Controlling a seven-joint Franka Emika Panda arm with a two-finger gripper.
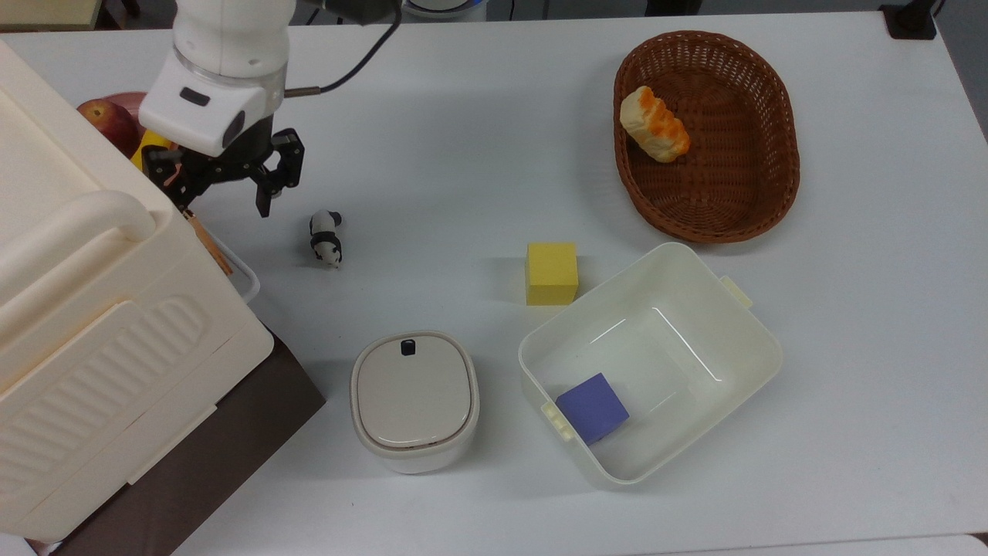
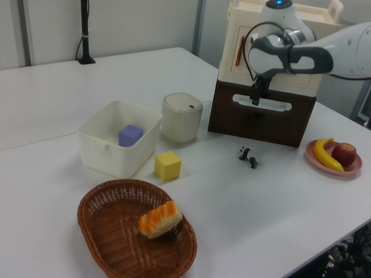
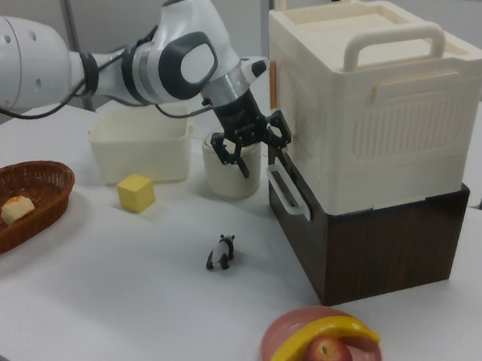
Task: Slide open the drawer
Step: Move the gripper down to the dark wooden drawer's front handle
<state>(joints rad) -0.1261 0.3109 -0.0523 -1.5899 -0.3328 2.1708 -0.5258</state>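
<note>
— While its two fingers stand spread with nothing between them, where does the gripper [image 3: 252, 150] hang?

— Just beside the white loop handle [image 3: 286, 192] on the drawer [image 3: 300, 229], whose dark front sits closed under the cream ribbed box [image 3: 370, 95].

— What room lies around it?

— Bare table [image 1: 478, 154] stretches toward the top view's right; one toy panda [image 1: 326, 237] stands nearby.

— Any readable writing?

— None. One yellow cube [image 1: 552, 273], one purple cube [image 1: 593, 407], one wicker basket [image 1: 764, 193].

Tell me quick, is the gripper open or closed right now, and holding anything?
Gripper: open, holding nothing, right by the drawer's white handle.
</note>
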